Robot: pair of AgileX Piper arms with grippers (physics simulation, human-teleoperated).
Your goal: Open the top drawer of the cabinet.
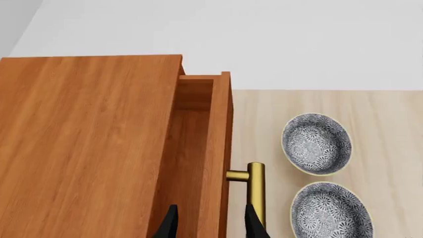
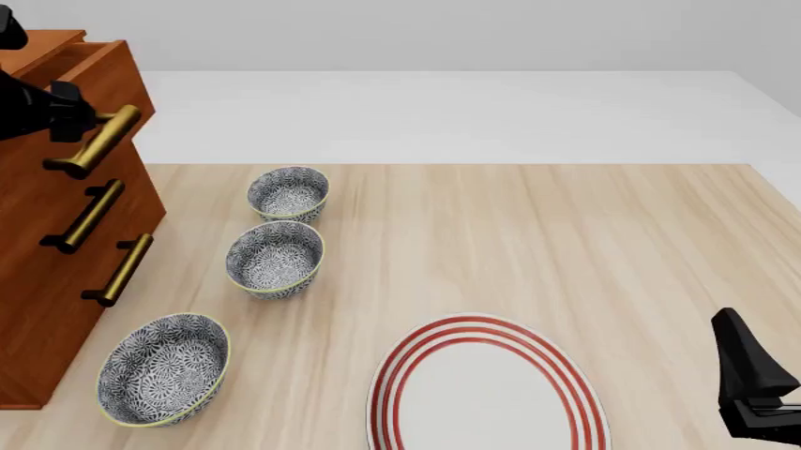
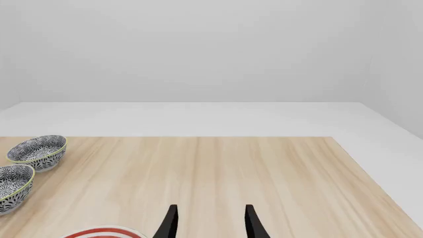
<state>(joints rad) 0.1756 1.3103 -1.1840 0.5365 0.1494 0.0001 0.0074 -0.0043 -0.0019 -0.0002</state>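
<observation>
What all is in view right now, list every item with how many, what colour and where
cabinet: one, reddish-brown wood, far left of the table.
top drawer: one, same wood, pulled partly out.
brass bar handles: three, one per drawer front.
bowls: three, blue-grey floral pattern, in a row beside the cabinet.
plate: one, white with red rings, near edge, centre.
table: one, light wood.
left claw: black, fingers either side of the top drawer's front panel, by the handle.
right claw: black, open, over bare table at near right.
</observation>
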